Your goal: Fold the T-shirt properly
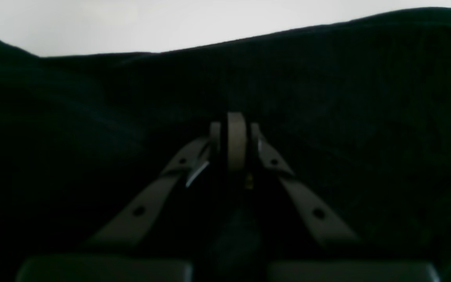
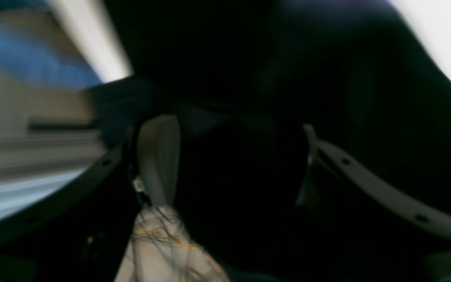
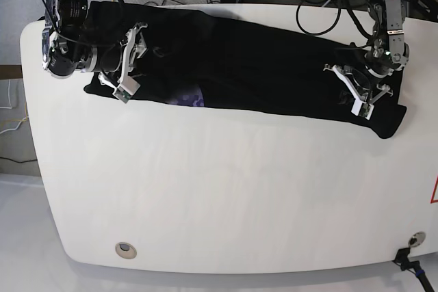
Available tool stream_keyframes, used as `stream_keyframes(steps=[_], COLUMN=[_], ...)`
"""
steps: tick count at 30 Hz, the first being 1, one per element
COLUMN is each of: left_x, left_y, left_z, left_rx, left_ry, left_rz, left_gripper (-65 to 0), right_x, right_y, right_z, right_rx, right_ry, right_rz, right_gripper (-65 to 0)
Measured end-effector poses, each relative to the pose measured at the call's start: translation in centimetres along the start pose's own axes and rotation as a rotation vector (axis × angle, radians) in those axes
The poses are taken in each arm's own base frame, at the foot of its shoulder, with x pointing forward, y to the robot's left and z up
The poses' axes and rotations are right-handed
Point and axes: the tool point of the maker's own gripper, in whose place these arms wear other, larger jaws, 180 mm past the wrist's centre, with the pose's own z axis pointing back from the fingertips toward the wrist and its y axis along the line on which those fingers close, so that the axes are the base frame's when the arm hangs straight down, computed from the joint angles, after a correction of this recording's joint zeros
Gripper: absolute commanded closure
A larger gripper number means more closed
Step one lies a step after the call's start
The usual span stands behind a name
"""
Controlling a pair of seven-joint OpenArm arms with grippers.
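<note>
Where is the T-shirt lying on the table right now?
In the base view, the black T-shirt lies as a long band across the far half of the white table, stretched between the two arms.

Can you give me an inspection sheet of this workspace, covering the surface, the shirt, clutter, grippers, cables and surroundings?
Surface: white table with rounded corners, a round fitting near its front edge.
Job's things: black T-shirt lying in a long band across the far half; a bit of purple print shows at its near edge.
Clutter: nothing seen.
Grippers: left gripper shut and empty above the T-shirt at its end; right gripper open, jaws spread over the other end with fabric between them.
Cables: black cables behind the table's far edge; another at the near corner.
Surroundings: pale floor beside the table.
</note>
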Motion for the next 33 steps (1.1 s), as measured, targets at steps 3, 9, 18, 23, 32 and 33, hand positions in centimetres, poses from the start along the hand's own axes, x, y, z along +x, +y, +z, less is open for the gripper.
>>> stream_keyframes(steps=[3,9,18,23,32,33], left_x=[0.0,0.0,0.1,0.4,0.2,0.2], left_y=[0.0,0.0,0.0,0.1,0.3,0.3], left_z=[0.0,0.0,0.0,-0.1,-0.4,-0.4], left_rx=[0.0,0.0,0.0,0.002,0.0,0.0], left_ry=[0.0,0.0,-0.001,-0.002,-0.004,-0.004], left_rz=[0.0,0.0,0.0,-0.001,0.016,0.015], left_gripper=[0.0,0.0,0.0,0.0,0.0,0.0], right_x=[-0.1,0.8,1.0,0.7,-2.2,-2.2], right_y=[-1.2,-0.9,3.7,7.3,10.2,10.0], right_z=[-0.8,-2.6,-5.4,-6.9,-7.0,-6.9], right_rx=[-0.026,-0.019,0.14,0.267,0.369,0.365], right_ry=[-0.019,-0.066,-0.104,-0.098,-0.028,-0.029], right_rz=[-0.074,-0.113,-0.169,-0.169,-0.188,-0.189], right_gripper=[-37.8,-37.8,-37.8,-37.8,-37.8,-37.8])
